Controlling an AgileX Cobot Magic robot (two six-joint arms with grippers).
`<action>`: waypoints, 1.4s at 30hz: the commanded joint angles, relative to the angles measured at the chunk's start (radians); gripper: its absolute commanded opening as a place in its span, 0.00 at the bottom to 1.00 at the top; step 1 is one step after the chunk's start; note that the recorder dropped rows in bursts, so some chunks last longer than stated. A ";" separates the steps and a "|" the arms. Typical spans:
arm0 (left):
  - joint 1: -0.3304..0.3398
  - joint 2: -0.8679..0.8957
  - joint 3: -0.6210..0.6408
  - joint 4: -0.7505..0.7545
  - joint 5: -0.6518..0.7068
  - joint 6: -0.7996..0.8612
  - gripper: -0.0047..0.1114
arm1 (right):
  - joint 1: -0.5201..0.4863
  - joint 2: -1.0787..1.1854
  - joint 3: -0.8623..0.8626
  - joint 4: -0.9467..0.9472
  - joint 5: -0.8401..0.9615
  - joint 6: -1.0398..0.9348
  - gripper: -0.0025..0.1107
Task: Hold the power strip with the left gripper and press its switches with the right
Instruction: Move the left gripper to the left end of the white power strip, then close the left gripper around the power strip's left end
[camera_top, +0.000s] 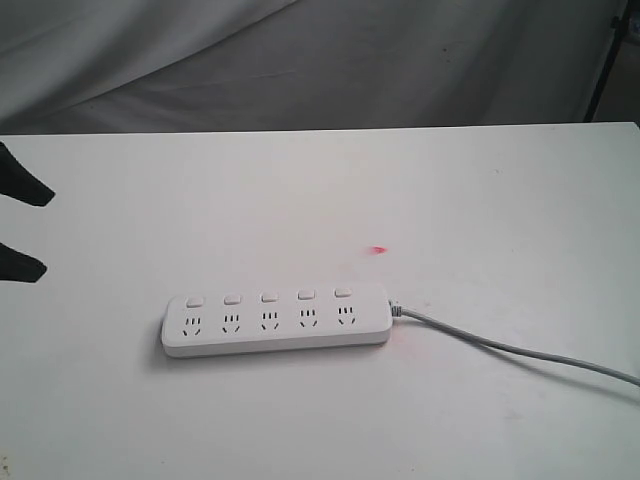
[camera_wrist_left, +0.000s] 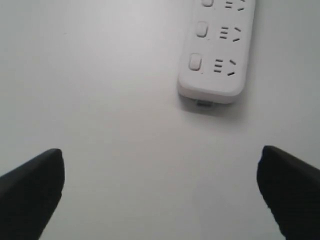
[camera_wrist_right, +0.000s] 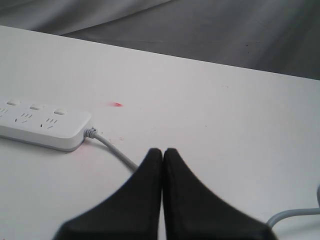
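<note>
The white power strip lies flat on the white table, its row of five switches along the far side and its grey cord trailing off to the right. My left gripper is at the left edge, open wide and empty, well short of the strip's left end. The left wrist view shows that end with a switch ahead of the spread fingers. My right gripper is shut, empty, above the cord and right of the strip. It is outside the exterior view.
A small red light spot lies on the table behind the strip's right end. Grey cloth hangs beyond the far edge, with a black stand at the back right. Another stretch of cord curves near my right gripper.
</note>
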 joint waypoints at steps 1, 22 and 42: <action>-0.061 0.001 0.074 -0.049 -0.033 0.101 0.88 | -0.005 -0.005 0.004 0.002 -0.004 -0.001 0.02; -0.237 0.184 0.116 -0.180 -0.164 0.145 0.88 | -0.005 -0.005 0.004 0.002 -0.004 -0.001 0.02; -0.313 0.266 0.115 -0.193 -0.263 0.145 0.88 | -0.005 -0.005 0.004 0.002 -0.004 -0.001 0.02</action>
